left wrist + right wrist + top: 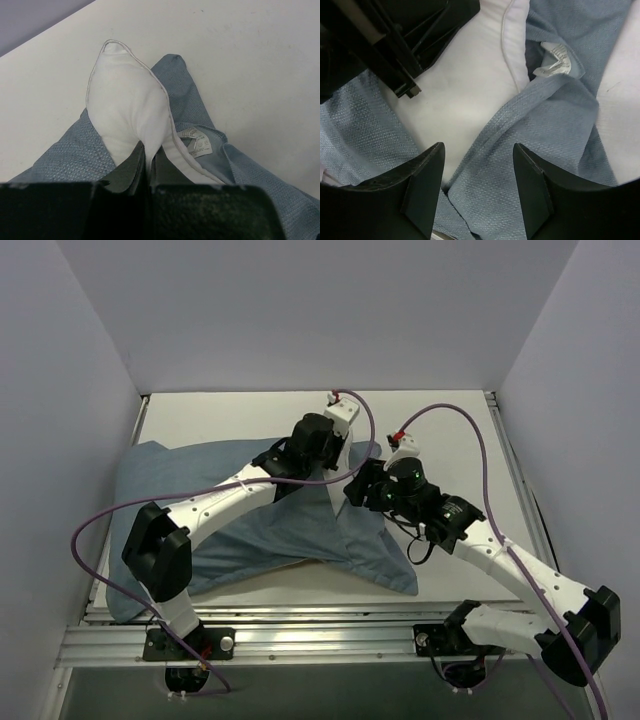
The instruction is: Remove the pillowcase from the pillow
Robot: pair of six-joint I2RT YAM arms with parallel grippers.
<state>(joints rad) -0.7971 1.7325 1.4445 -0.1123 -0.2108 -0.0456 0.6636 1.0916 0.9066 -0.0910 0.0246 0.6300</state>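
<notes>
I see left gripper (145,156) clenched on bare corner of pillow (125,100), anchoring it, I judge, so pillowcase (545,130) can slide off. Right gripper (477,175) spread wide astride pillowcase hem (nothing gripped), poised to pinch. Both lie mid-table (450,430).

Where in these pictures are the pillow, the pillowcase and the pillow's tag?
pillow (125,105): left wrist view, on its exposed white corner.
pillowcase (555,120): right wrist view, on the grey-blue cloth near the hem.
tag (196,142): left wrist view, on its printed face.
</notes>
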